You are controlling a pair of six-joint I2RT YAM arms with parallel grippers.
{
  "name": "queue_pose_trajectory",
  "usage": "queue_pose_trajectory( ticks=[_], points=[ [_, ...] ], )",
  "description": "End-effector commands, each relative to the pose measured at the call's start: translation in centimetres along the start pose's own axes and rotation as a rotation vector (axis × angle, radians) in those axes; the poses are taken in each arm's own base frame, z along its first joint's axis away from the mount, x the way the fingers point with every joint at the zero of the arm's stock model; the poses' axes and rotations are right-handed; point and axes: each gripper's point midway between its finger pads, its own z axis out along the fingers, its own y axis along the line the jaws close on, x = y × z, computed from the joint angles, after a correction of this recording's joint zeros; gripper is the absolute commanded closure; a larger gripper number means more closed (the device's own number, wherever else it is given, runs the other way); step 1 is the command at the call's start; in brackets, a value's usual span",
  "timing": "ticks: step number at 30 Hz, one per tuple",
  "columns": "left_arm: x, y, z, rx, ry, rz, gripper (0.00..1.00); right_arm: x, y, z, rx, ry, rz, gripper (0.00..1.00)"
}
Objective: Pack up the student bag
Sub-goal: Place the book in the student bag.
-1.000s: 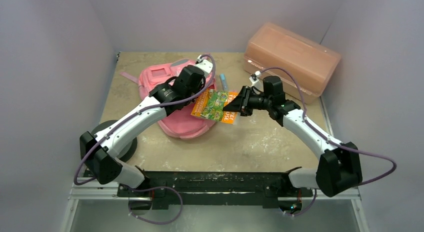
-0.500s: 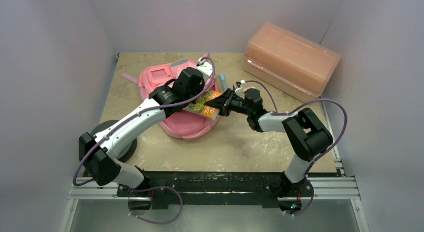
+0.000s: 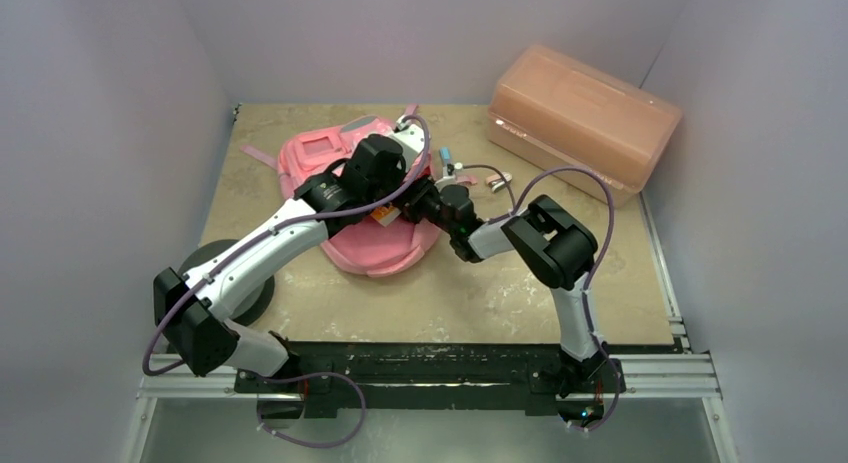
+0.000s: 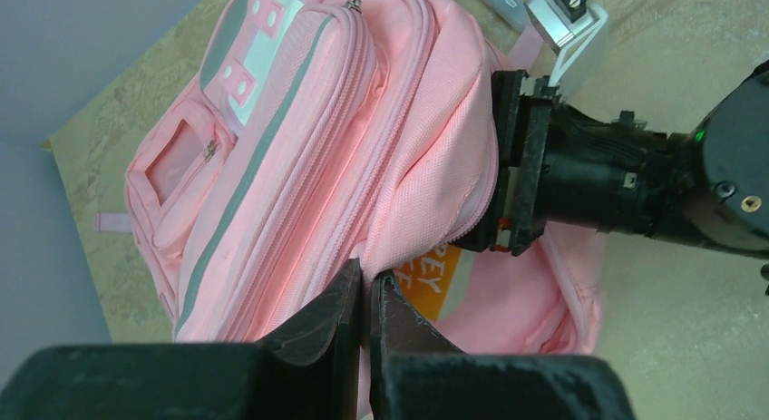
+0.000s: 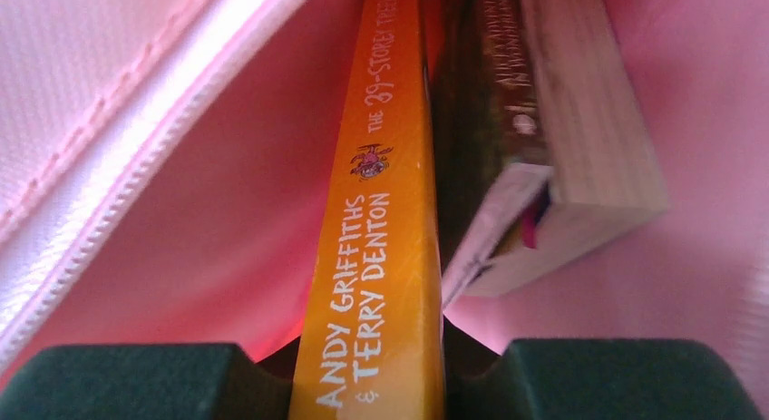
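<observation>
The soft pink fabric backpack (image 3: 372, 248) lay on the beige table (image 3: 480, 283), its mouth pinched in the left gripper (image 4: 365, 279), while the right gripper (image 5: 385, 375), clamped on an orange paperback (image 5: 381, 257), likely needed to slide it in straight.

The beige, marbled table (image 3: 500, 293) carried the pink student bag (image 3: 320, 155) left of centre and a translucent orange-pink box (image 3: 585, 113) in its far right corner. Between them lay a slim blue stick (image 3: 447, 159) and some small bits (image 3: 497, 182), too small to identify.
</observation>
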Motion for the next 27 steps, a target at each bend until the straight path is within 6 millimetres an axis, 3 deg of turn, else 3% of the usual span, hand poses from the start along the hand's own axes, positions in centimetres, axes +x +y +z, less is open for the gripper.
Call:
queue_pose_trajectory(
  ticks=[1, 4, 6, 9, 13, 22, 27],
  points=[
    [-3.7, 1.6, -1.7, -0.036, -0.16, -0.034, 1.0, -3.1, 7.5, 2.7, -0.106, -0.278, -0.135, 0.88],
    [-3.6, 1.4, -1.8, -0.024, -0.156, -0.043, 1.0, -2.9, 6.3, 4.2, 0.005, -0.258, -0.15, 0.76],
    [-3.5, 1.1, -1.7, -0.011, -0.154, -0.049, 1.0, -2.1, 5.6, 4.5, 0.061, -0.21, -0.186, 0.58],
    [-3.5, 0.9, -1.8, 0.003, -0.15, -0.056, 1.0, -0.9, 4.2, 3.4, 0.137, -0.14, -0.209, 0.35],
    [-3.5, 0.8, -2.0, 0.011, -0.145, -0.058, 1.0, 1.5, 2.8, 1.3, 0.187, 0.002, -0.264, 0.25],
    [-3.4, 0.8, -2.1, 0.015, -0.14, -0.061, 1.0, 5.3, 0.6, -2.1, 0.235, 0.244, -0.361, 0.15],
    [-3.1, 0.6, -1.7, 0.019, -0.126, -0.061, 1.0, 6.0, 0.6, -2.3, 0.154, 0.241, -0.28, 0.27]
  ],
)
